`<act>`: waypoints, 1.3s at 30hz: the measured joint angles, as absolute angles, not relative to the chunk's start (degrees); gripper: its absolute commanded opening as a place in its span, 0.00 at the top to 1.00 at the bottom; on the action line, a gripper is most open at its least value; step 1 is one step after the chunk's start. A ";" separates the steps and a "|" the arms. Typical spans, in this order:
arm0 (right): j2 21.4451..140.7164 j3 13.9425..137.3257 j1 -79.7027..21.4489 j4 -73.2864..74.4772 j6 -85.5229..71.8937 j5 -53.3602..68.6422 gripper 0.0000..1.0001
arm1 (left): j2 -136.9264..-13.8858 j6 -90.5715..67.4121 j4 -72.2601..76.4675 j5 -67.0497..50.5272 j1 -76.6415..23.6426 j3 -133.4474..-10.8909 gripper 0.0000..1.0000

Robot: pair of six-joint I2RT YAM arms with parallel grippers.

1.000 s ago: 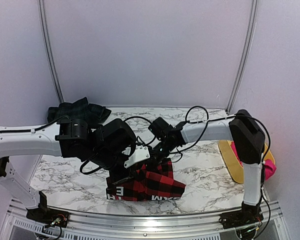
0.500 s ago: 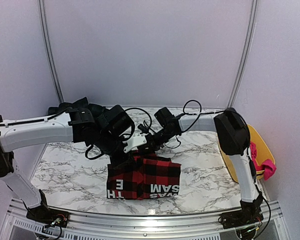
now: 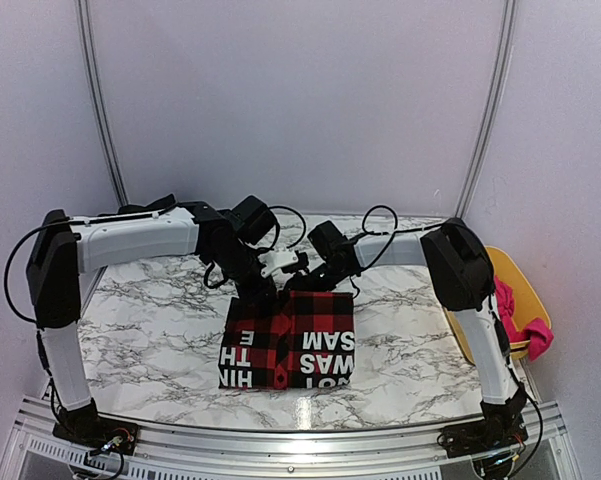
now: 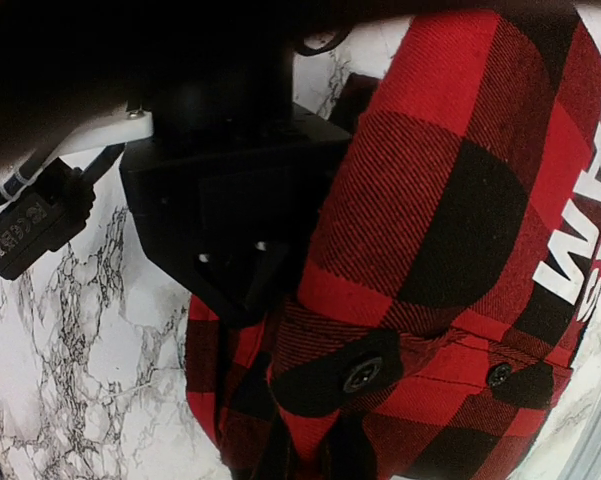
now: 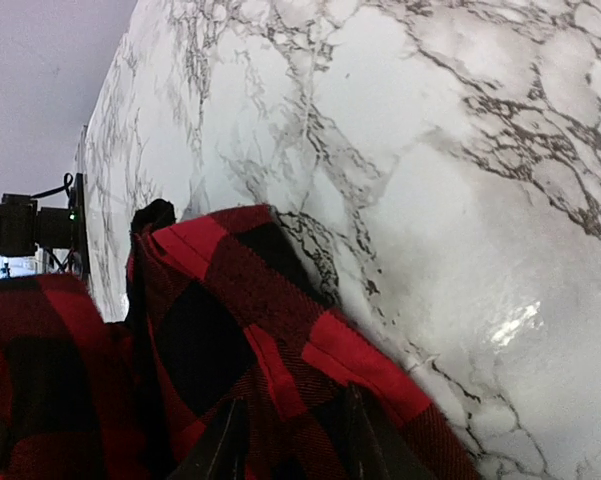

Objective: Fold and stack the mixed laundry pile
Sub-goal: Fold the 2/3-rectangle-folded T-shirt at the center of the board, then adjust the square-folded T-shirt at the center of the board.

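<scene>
red-and-black checked shirt lies folded mid-counter, white letters toward the near edge. left claw is pinched tight on its far edge. right claw straddles cloth there, and i cannot tell if it grips. risk: a claw pulling away with fabric caught would drag the fold open.

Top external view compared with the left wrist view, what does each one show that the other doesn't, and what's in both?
Only the top external view shows the left arm and right arm at full length, the checked shirt as a whole folded rectangle, and the yellow tub at the right edge with a pink garment. Only the left wrist view shows the shirt's two dark buttons up close. Both show the red-and-black check, part of the white letters and the marble table.
</scene>
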State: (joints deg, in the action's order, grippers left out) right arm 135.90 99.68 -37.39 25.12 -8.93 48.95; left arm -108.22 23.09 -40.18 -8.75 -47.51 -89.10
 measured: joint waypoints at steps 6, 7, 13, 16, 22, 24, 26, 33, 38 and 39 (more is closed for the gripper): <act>134.82 101.49 -33.98 27.97 -9.43 44.49 0.41 | -115.39 26.09 -38.92 -9.56 -43.42 -93.54 0.92; 134.08 101.43 -32.36 28.38 -9.58 43.83 0.40 | -116.55 26.22 -38.70 -9.50 -42.74 -94.19 0.84; 125.10 98.35 -22.09 28.69 -9.87 40.80 0.39 | -120.55 23.70 -38.35 -9.17 -37.30 -96.84 0.33; 119.94 94.32 -20.32 27.86 -9.87 40.86 0.38 | -119.11 20.34 -36.97 -11.25 -34.06 -96.88 0.25; 114.52 82.52 -21.30 22.85 -10.76 45.47 0.36 | -105.03 10.68 -28.62 -16.64 -28.27 -83.33 0.21; 114.65 80.68 -21.37 22.74 -10.52 46.24 0.36 | -100.22 7.07 -25.67 -18.76 -26.72 -77.78 0.21; 114.89 79.96 -21.37 22.79 -9.96 46.68 0.36 | -98.08 3.79 -22.92 -21.15 -25.36 -73.84 0.20; 118.67 83.55 -21.69 24.95 -4.25 47.03 0.36 | -100.57 -3.53 -15.38 -28.99 -23.68 -64.12 0.13; 122.48 84.64 -22.02 25.76 -1.34 48.62 0.36 | -103.11 -7.27 -10.33 -32.47 -23.73 -62.26 0.31; 123.20 84.64 -22.13 25.78 -1.08 49.25 0.37 | -103.81 -7.99 -9.19 -33.10 -23.66 -62.28 0.37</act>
